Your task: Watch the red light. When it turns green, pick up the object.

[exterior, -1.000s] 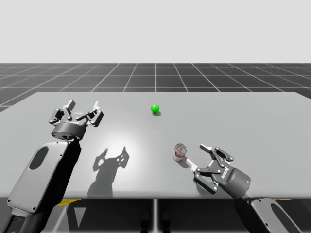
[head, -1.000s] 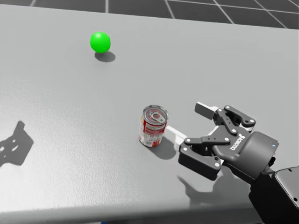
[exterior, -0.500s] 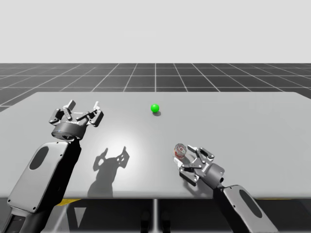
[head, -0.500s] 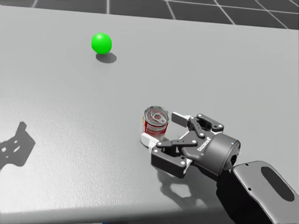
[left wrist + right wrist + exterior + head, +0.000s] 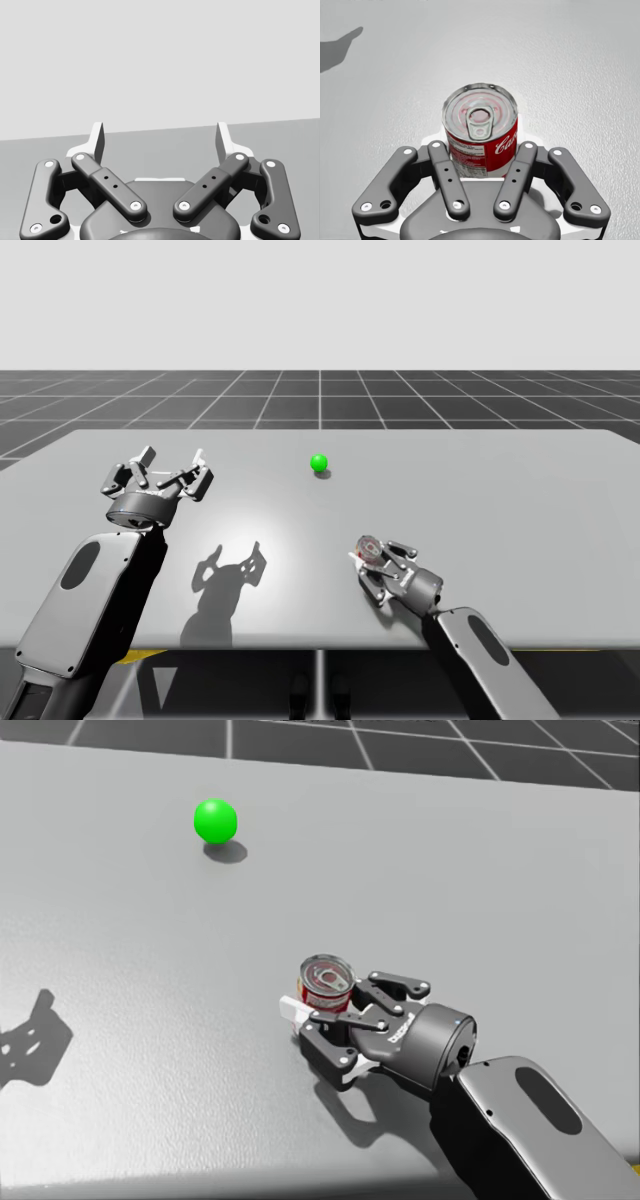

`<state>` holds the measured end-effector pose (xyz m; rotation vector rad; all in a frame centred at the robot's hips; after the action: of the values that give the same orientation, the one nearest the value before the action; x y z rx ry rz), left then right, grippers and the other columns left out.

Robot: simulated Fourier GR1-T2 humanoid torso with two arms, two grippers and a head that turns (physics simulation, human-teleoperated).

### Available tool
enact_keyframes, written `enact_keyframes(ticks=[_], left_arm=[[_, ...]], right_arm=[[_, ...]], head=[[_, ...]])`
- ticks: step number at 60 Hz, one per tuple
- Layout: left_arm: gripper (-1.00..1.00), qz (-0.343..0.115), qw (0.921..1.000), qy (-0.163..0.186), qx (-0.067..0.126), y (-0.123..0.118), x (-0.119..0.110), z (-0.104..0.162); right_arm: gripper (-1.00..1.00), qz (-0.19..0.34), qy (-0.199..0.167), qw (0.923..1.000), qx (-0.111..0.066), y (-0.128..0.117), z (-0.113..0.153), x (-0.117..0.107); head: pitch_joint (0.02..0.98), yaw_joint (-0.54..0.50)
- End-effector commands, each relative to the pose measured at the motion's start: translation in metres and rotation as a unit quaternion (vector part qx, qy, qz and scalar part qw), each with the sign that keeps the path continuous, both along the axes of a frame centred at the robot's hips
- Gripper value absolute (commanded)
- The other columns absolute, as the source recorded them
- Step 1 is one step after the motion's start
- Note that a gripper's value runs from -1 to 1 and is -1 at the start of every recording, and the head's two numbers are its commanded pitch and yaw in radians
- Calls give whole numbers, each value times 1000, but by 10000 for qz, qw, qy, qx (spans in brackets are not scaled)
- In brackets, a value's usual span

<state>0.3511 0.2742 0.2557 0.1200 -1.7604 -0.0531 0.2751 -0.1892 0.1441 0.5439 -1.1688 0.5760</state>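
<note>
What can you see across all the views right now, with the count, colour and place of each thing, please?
light ball: 1, green, on the table, far side, near the middle.
can: 1, red and white with a silver top, upright on the table, near right part, between my right gripper's fingers.
table: 1, grey, in front of me.
floor: 1, dark with a light grid, beyond the table.
shadow: 1, dark, on the table beside my left arm.
left gripper: 1, dark grey with white pads, open, raised over the table's left side, holding nothing.
right gripper: 1, dark grey with white pads, low at the table, shut on the can.
</note>
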Motion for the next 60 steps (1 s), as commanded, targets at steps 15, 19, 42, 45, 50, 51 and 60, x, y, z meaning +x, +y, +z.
enact_keyframes(ticks=[15, 19, 42, 45, 50, 51, 60], left_arm=[[-1000, -60, 10000, 25, 24, -1, 1, -1], [-1000, -61, 10000, 28, 25, -2, 1, -2], [-1000, -61, 10000, 28, 25, -2, 1, -2], [-1000, -60, 10000, 28, 25, -2, 1, -2], [-1000, -60, 10000, 28, 25, -2, 1, -2], [-1000, -61, 10000, 28, 25, -2, 1, -2], [-1000, -60, 10000, 28, 25, -2, 1, -2]], right_arm=[[1000, -243, 179, 9995, -59, -3, -10, -1], [1000, -246, 169, 9995, -55, -3, -10, -1], [1000, -255, 65, 9996, -81, -3, -8, -1], [1000, -296, -55, 9995, -86, -4, -1, 0], [1000, -346, -219, 9992, -25, -6, 18, 2], [1000, -362, -259, 9990, -29, -7, 21, 3], [1000, -563, -727, 9957, 91, -10, 73, 12]], head=[[671, -210], [616, -215], [442, -218], [441, -217], [440, -216], [440, -216], [441, -218]])
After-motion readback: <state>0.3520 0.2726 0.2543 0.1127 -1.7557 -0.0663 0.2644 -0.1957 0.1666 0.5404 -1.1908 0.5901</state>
